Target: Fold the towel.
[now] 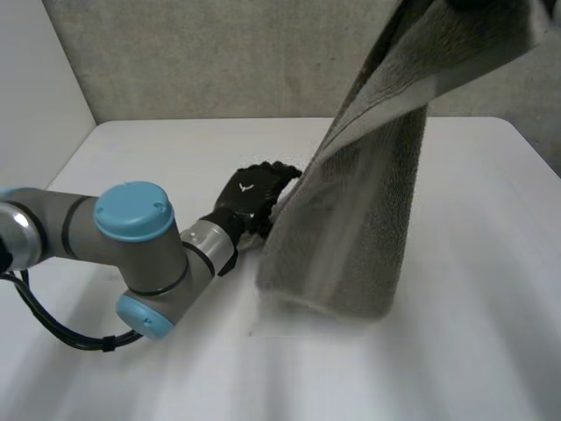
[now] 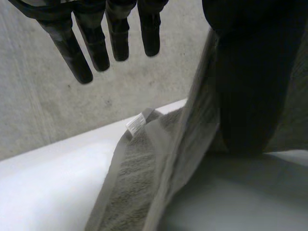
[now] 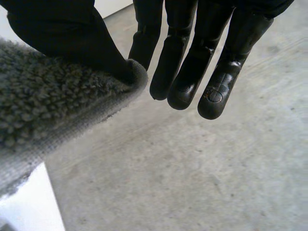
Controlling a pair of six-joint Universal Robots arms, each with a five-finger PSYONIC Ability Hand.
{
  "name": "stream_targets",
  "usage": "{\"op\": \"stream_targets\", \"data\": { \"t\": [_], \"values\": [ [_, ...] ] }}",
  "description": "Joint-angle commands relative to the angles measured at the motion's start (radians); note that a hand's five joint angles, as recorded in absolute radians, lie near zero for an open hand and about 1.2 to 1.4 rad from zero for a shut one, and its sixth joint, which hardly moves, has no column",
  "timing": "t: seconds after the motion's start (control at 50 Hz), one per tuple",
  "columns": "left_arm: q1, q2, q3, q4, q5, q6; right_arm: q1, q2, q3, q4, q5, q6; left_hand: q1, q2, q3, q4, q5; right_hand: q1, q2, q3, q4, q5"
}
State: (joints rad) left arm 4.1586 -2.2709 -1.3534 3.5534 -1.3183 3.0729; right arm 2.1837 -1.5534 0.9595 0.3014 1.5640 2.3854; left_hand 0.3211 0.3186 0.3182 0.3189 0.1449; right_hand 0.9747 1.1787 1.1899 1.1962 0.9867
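A grey towel (image 1: 351,228) hangs from high at the far right, and its lower end hangs free above the white table (image 1: 175,158). My right hand (image 3: 192,57) holds it up, the thumb pinching a towel edge (image 3: 43,110) against the straight fingers. My left hand (image 1: 250,197) is low over the table, right at the hanging towel's left edge. Its fingers (image 2: 118,33) are straight and spread away from the thumb, so it is open. The towel (image 2: 139,178) runs past beside that thumb, and a white label (image 2: 135,123) shows at a turned-over corner.
A grey wall (image 1: 219,53) stands behind the table's far edge. My left arm (image 1: 131,237) lies across the front left of the table. Bare tabletop (image 1: 482,263) spreads to the right of the towel.
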Motion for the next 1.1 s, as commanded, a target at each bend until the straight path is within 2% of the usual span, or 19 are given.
{"op": "stream_targets", "data": {
  "t": [0.02, 0.06, 0.1, 0.24, 0.28, 0.3, 0.34, 0.38, 0.4, 0.5, 0.52, 0.58, 0.62, 0.68, 0.72, 0.8, 0.84, 0.96, 1.1],
  "values": [
    [-0.005, -0.062, 0.048, 0.004, -0.022, -0.02, -0.005, -0.063, -0.007, -0.001, 0.016, -0.002, 0.456, 0.459, 0.459, 0.458, 0.458, 0.422, 0.218, 0.206, 0.2, 0.235],
    [-0.005, -0.099, 0.083, 0.004, -0.047, -0.026, -0.007, -0.073, -0.005, -0.001, 0.022, -0.003, 0.967, 0.97, 0.97, 0.969, 0.969, 0.422, 0.218, 0.206, 0.2, 0.235],
    [-0.005, -0.114, 0.1, 0.004, -0.062, -0.02, -0.013, -0.08, -0.002, -0.001, 0.03, -0.003, 1.074, 1.077, 1.077, 1.076, 1.076, 0.422, 0.218, 0.206, 0.2, 0.235],
    [0.023, -0.061, 0.116, -0.005, -0.165, 0.0, -0.019, -0.066, 0.038, 0.022, 0.025, -0.006, 1.075, 1.078, 1.078, 1.077, 1.077, 0.422, 0.218, 0.206, 0.2, 0.235],
    [0.104, 0.067, 0.077, -0.011, -0.182, 0.033, -0.039, -0.048, 0.07, 0.041, 0.022, -0.012, 1.075, 1.078, 1.078, 1.077, 1.077, 0.422, 0.218, 0.206, 0.2, 0.235],
    [0.104, 0.068, 0.077, -0.011, -0.182, 0.033, -0.039, -0.048, 0.07, 0.041, 0.022, -0.012, 1.075, 1.078, 1.078, 1.077, 1.077, 0.422, 0.218, 0.206, 0.2, 0.235],
    [0.184, 0.218, 0.01, -0.021, -0.173, 0.12, -0.073, 0.004, 0.108, 0.041, 0.022, -0.034, 1.075, 1.078, 1.078, 1.077, 1.077, 0.422, 0.218, 0.206, 0.2, 0.235],
    [0.213, 0.294, -0.015, -0.027, -0.161, 0.179, -0.091, 0.03, 0.123, 0.042, 0.021, -0.043, 1.075, 1.078, 1.078, 1.077, 1.077, 0.422, 0.218, 0.206, 0.2, 0.235],
    [0.213, 0.295, -0.015, -0.027, -0.16, 0.179, -0.111, 0.054, 0.134, 0.045, 0.021, -0.046, 1.075, 1.078, 1.078, 1.077, 1.077, 0.422, 0.218, 0.206, 0.2, 0.235],
    [0.258, 0.529, -0.085, -0.114, -0.055, 0.403, -0.171, 0.108, 0.177, 0.05, 0.019, -0.048, 1.075, 1.078, 1.078, 1.077, 1.077, 0.422, 0.218, 0.206, 0.2, 0.235],
    [0.258, 0.53, -0.085, -0.114, -0.055, 0.403, -0.171, 0.108, 0.177, 0.05, 0.019, -0.048, 1.075, 1.078, 1.078, 1.077, 1.077, 0.422, 0.218, 0.206, 0.2, 0.235],
    [0.302, 0.62, -0.104, -0.217, -0.013, 0.486, -0.199, 0.134, 0.206, 0.059, 0.016, -0.049, 1.075, 1.078, 1.078, 1.077, 1.077, 0.422, 0.218, 0.206, 0.2, 0.235],
    [0.362, 0.657, -0.113, -0.367, 0.013, 0.568, -0.217, 0.153, 0.237, 0.091, 0.016, -0.055, 1.075, 1.078, 1.078, 1.077, 1.077, 0.422, 0.218, 0.206, 0.2, 0.235],
    [0.376, 0.657, -0.115, -0.447, 0.025, 0.613, -0.237, 0.177, 0.269, 0.158, 0.011, -0.089, 1.075, 1.078, 1.078, 1.077, 1.077, 0.422, 0.218, 0.206, 0.2, 0.235],
    [0.391, 0.653, -0.133, -0.592, 0.039, 0.708, -0.242, 0.196, 0.289, 0.197, 0.007, -0.113, 1.075, 1.078, 1.078, 1.077, 1.077, 0.422, 0.218, 0.206, 0.2, 0.235],
    [0.396, 0.63, -0.173, -0.693, 0.041, 0.8, -0.242, 0.236, 0.329, 0.251, -0.01, -0.155, 1.075, 1.078, 1.078, 1.077, 1.077, 0.422, 0.218, 0.206, 0.2, 0.235],
    [0.397, 0.552, -0.196, -0.749, 0.041, 0.877, -0.237, 0.292, 0.344, 0.262, -0.028, -0.178, 1.075, 1.078, 1.078, 1.077, 1.077, 0.422, 0.218, 0.206, 0.2, 0.235],
    [0.382, 0.419, -0.176, -0.752, 0.033, 0.937, -0.223, 0.416, 0.248, 0.231, -0.027, -0.17, 1.075, 1.078, 1.078, 1.077, 1.077, 0.422, 0.218, 0.206, 0.2, 0.235],
    [0.333, 0.207, 0.151, -0.714, 0.028, 0.906, -0.222, 0.532, 0.023, 0.077, -0.015, -0.158, 1.075, 1.078, 1.078, 1.077, 1.077, 0.422, 0.218, 0.206, 0.2, 0.235]
  ]
}}
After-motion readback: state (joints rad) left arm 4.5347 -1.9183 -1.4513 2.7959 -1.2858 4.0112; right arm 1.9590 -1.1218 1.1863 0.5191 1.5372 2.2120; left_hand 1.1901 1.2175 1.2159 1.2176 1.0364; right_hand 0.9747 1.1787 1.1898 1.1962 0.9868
